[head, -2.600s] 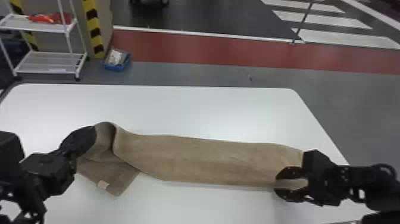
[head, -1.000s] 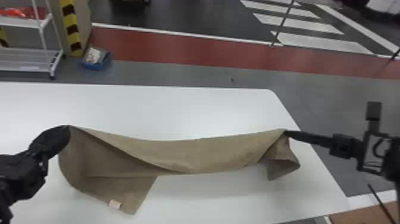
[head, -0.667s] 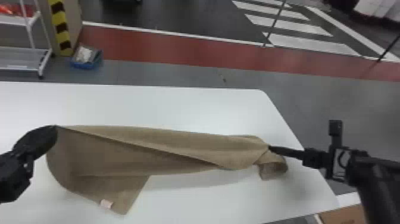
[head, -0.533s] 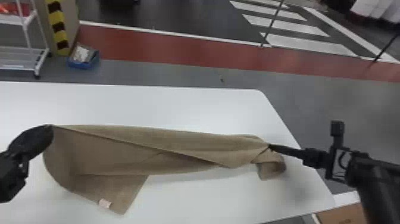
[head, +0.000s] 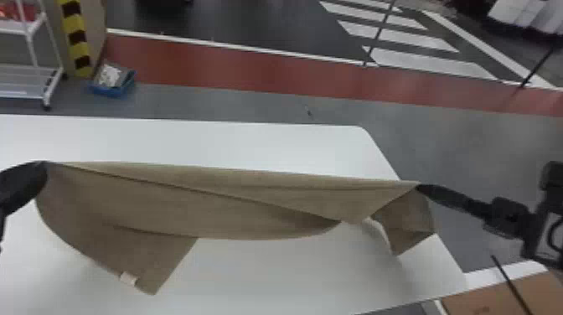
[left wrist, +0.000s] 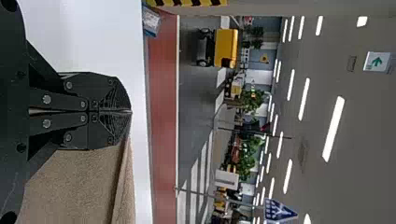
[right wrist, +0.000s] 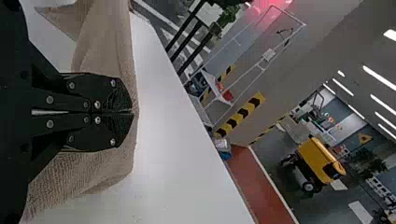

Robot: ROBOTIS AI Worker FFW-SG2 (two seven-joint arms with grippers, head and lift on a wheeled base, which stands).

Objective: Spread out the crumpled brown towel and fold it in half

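Stretching the brown towel point(head: 234, 205) between the two arms looks like the step in hand. Left gripper point(head: 47, 163): jaws closed on the towel's upper edge at its left end. Right gripper point(head: 419, 187): jaws closed on the cloth at the far end, beside the right edge of the table point(head: 251, 144).

Observations: top edge nearly straight between the grips. A diagonal overlap crosses the middle; the left end hangs toward the near side, with a pale label point(head: 129, 278) near its lower corner. Below the right grip a short flap point(head: 408, 226) is turned back. Whether the lower cloth touches the table: cannot tell.

Assessment: spreading seems partly done, fold in half not yet made. Chief risk is the right grip. It appears to sit inboard of the true corner, so laying down from here would likely trap the flap and the diagonal overlap beneath, giving a skewed fold. Pulling wider against an already taut edge could slip cloth from the thin bite at either set of tips. Lowering this far right may also leave the flap over the table's edge. Suggest shifting inward, then regrasping nearer the corner.
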